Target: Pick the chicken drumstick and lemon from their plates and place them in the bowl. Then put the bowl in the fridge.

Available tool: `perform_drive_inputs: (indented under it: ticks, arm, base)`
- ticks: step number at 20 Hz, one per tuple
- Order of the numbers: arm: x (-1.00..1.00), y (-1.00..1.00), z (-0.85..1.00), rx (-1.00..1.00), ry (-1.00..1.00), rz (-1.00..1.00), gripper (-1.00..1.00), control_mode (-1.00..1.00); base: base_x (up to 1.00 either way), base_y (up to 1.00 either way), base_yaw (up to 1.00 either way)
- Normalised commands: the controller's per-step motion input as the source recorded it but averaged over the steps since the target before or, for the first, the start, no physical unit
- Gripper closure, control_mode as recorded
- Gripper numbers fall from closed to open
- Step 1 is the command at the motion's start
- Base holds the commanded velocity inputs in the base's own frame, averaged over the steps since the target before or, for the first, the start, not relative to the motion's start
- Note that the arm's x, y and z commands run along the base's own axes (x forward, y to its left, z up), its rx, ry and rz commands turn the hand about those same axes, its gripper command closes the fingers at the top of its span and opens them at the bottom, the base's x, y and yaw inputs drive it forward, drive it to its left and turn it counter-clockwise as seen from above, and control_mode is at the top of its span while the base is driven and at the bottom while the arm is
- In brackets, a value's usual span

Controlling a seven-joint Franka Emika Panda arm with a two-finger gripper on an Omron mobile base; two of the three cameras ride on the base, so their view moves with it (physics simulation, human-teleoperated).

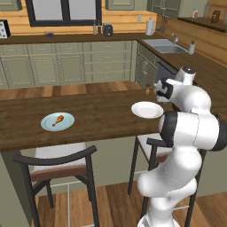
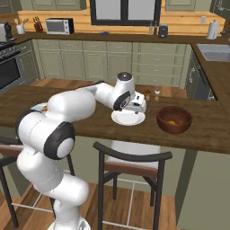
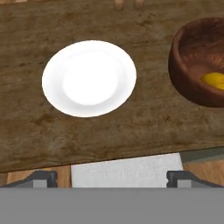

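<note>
Hand spread wide and holding nothing, its two dark fingertips at the bottom corners of the hand view, far apart. Hovers over the white plate, which sits bare at centre-left of that view on the dark wooden worktop. Seen in the right base view as a white block at mid-frame just above the same white plate; in the left base view, mostly hidden behind the arm's own joints, right of centre beside the plate.

Wooden bowl at the right edge of the hand view, apart from the white plate, with the lemon lying inside it. Same bowl right of centre in the right base view, on the worktop, a small yellow spot at its bottom.

Chicken drumstick on the light blue plate, at the left of the left base view, well apart from the white plate on the same worktop.

Two small shakers standing just beyond the white plate at the worktop's far edge. Dark-framed stool below the worktop edge, under the white plate, in the lower middle of the right base view.
</note>
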Motion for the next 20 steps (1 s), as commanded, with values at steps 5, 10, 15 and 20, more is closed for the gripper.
perform_drive_inputs:
  ticks: [5, 10, 15, 20]
  arm:
    - [-0.41, 0.71, 0.40, -0.05, 0.02, 0.01, -1.00, -1.00]
    - [-0.44, 0.72, 0.11, 0.04, 0.05, 0.00, -1.00, -1.00]
    - [-0.46, 0.48, 0.07, 0.09, 0.00, 0.01, -1.00, -1.00]
    - [-0.53, 0.34, 0.00, 0.02, 0.00, 0.00, -1.00, -1.00]
  base:
    - [0.00, 0.00, 0.00]
    - [0.00, 0.00, 0.00]
    - [0.00, 0.00, 0.00]
    - [0.00, 0.00, 0.00]
